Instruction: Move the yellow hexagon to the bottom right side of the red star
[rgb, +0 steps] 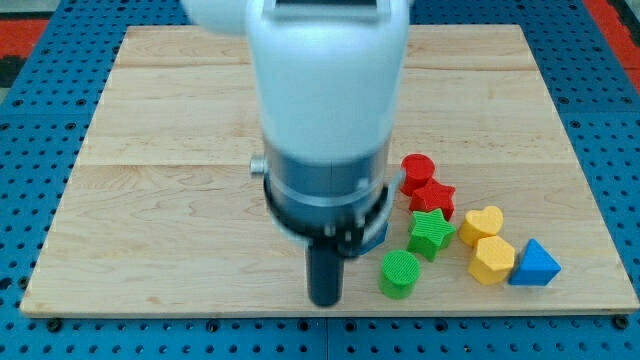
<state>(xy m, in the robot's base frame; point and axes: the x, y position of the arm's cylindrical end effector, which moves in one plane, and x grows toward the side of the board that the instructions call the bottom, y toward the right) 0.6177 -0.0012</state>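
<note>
The yellow hexagon lies at the view's lower right, just below a yellow heart and touching a blue triangle on its right. The red star lies up and to the left of it, under a red cylinder. A green star sits directly below the red star, and a green cylinder lies lower left of that. My tip rests near the board's bottom edge, left of the green cylinder and well left of the yellow hexagon.
The wooden board lies on a blue perforated table. The arm's large white and grey body hangs over the board's middle and hides what is under it.
</note>
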